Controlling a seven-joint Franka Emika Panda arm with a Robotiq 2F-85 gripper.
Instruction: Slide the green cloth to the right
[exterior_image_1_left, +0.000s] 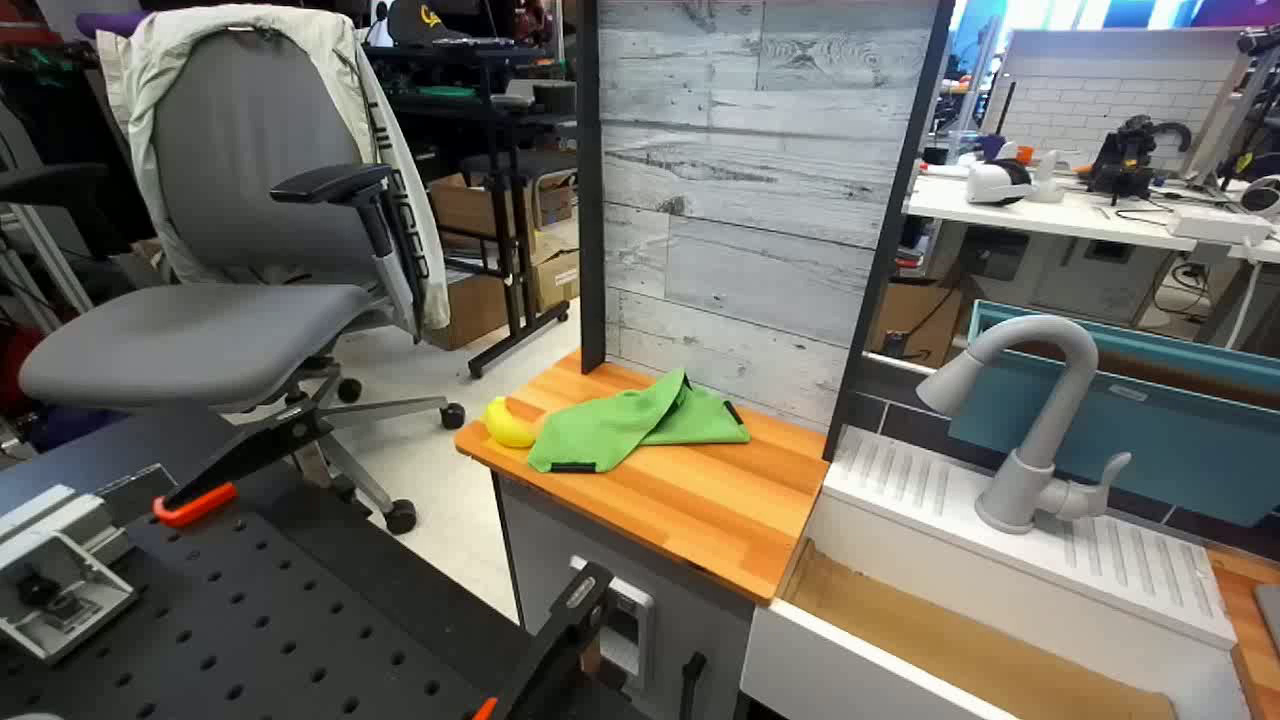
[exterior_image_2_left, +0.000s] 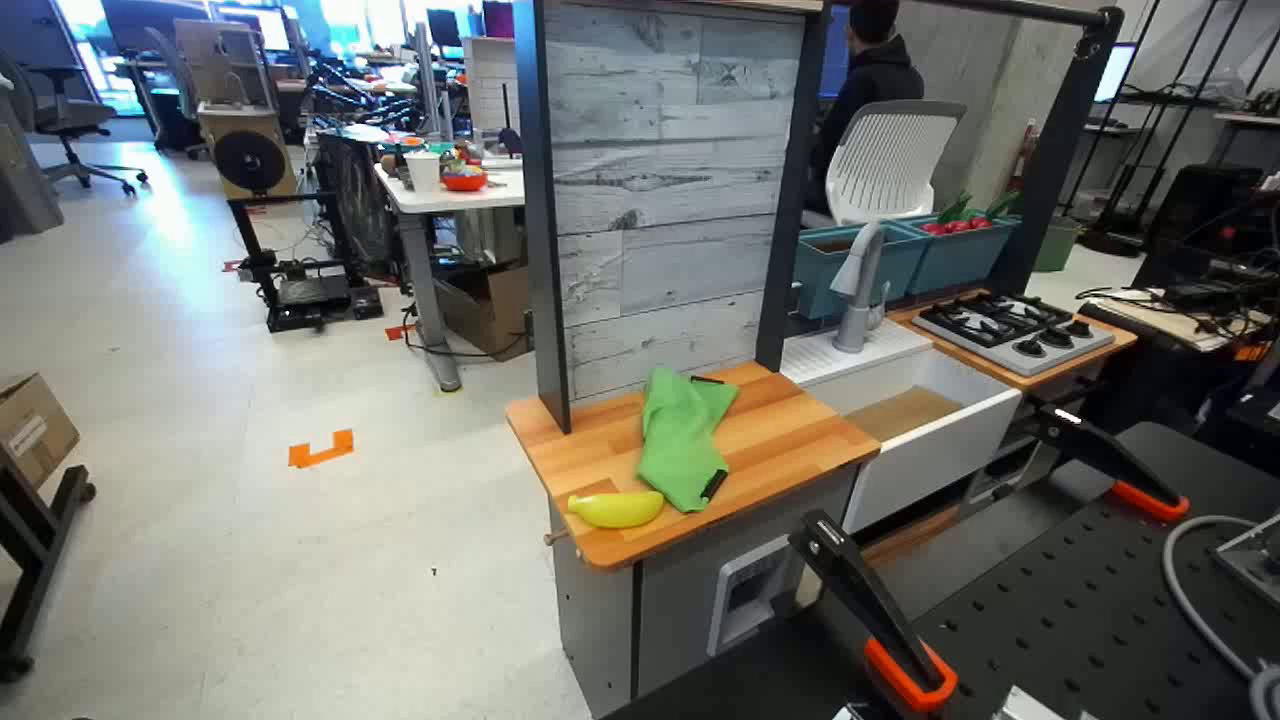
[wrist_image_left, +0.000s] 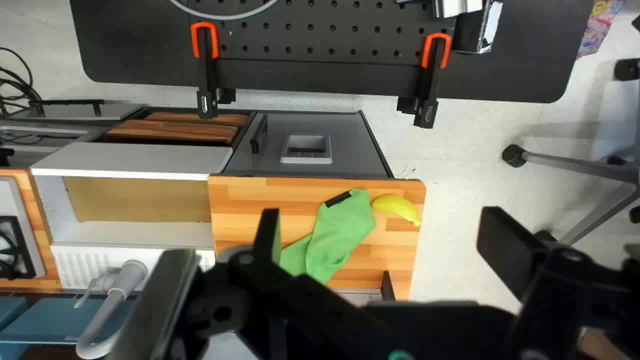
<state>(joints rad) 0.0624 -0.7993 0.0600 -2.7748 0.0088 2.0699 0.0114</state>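
Note:
A green cloth with black edge strips lies folded on the wooden countertop. It shows in both exterior views (exterior_image_1_left: 610, 425) (exterior_image_2_left: 685, 440) and in the wrist view (wrist_image_left: 342, 227). The countertop (exterior_image_1_left: 720, 510) is light butcher block. My gripper (wrist_image_left: 382, 225) is open, its two black fingers wide apart with nothing between them. It is high above the counter, apart from the cloth. The left finger and gripper body hide part of the cloth in the wrist view. The gripper is out of view in both exterior views.
A yellow banana (exterior_image_2_left: 615, 510) lies beside the cloth near the counter's end. A grey wood-plank panel (exterior_image_1_left: 740, 200) rises along the counter's back. A white sink (exterior_image_2_left: 925, 435) with a grey faucet (exterior_image_1_left: 1040, 400) adjoins the counter. Black clamps (wrist_image_left: 431, 80) stick out from the dark table.

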